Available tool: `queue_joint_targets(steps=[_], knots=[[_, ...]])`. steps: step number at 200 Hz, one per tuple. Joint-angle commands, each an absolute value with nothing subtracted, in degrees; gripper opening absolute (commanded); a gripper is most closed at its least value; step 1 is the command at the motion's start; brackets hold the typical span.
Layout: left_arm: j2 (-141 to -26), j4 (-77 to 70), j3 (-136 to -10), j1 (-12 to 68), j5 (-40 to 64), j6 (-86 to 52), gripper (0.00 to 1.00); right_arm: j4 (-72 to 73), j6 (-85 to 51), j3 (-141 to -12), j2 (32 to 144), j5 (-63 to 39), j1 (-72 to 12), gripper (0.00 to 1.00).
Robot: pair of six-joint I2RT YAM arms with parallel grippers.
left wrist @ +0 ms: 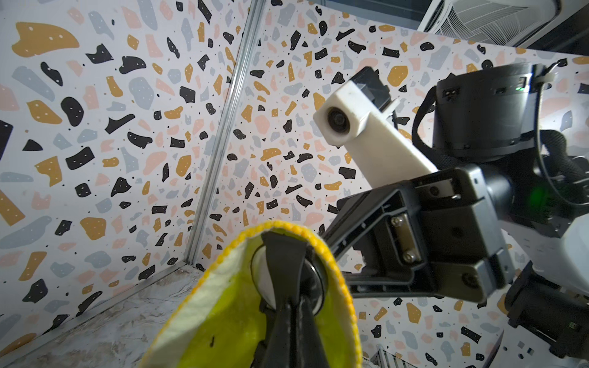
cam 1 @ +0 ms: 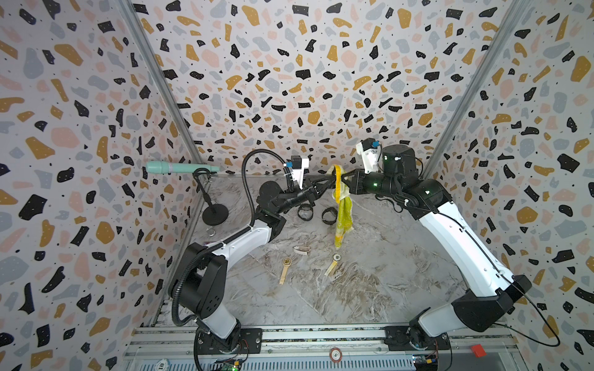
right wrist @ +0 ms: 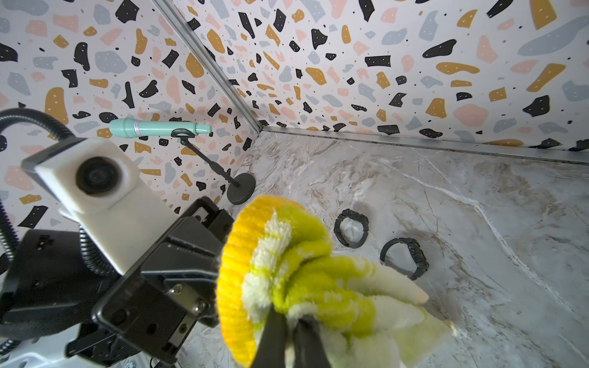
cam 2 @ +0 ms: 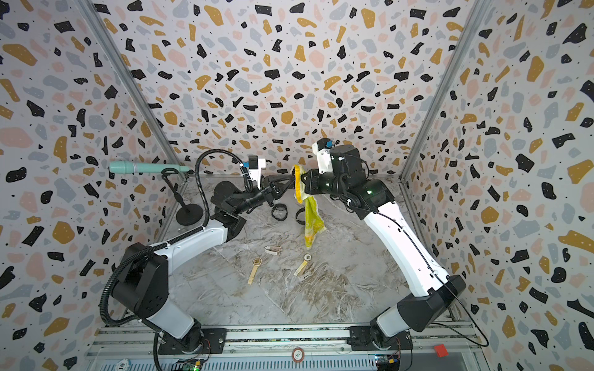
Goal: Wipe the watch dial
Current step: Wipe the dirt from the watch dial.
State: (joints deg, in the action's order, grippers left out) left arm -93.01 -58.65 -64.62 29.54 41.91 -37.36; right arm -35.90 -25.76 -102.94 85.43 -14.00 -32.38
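Observation:
Both grippers meet in the air over the back middle of the table. My left gripper (cam 1: 328,182) (left wrist: 283,255) is shut on a watch; its round, dark-faced dial (left wrist: 262,278) with a dark rim shows behind the fingers in the left wrist view. My right gripper (cam 1: 343,178) (right wrist: 288,318) is shut on a yellow-green cloth (cam 1: 343,212) (right wrist: 302,264) with an orange hem. The cloth's upper fold wraps round the dial, and its tail hangs down to the table. In both top views the cloth hides the watch.
Two black watches (cam 1: 305,212) (cam 1: 329,216) lie on the marble table under the grippers. Nearer the front lie two gold-strapped watches (cam 1: 285,268) (cam 1: 334,263) and a pale one (cam 1: 302,250). A teal microphone (cam 1: 180,167) on a black stand (cam 1: 214,215) occupies the back left corner.

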Motion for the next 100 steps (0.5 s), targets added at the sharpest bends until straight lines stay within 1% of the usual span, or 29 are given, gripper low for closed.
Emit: queue_joint_targets(steps=[1,49,100], knots=[[-91.23,-69.19,-67.29,30.76,46.11,-40.46,0.00,-34.98,-26.63,-104.16,86.61,-13.30,-32.49,0.00],[-90.33,-69.35,-67.02,30.80,46.73,-40.81,0.00,-34.91,-27.47,-102.27,85.31,-11.91,-31.64,0.00],[-89.83,-68.47,-66.34,30.84,47.14,-39.96,0.00,-36.96,-27.17,-100.66,80.90,-10.21,-28.89,0.00]])
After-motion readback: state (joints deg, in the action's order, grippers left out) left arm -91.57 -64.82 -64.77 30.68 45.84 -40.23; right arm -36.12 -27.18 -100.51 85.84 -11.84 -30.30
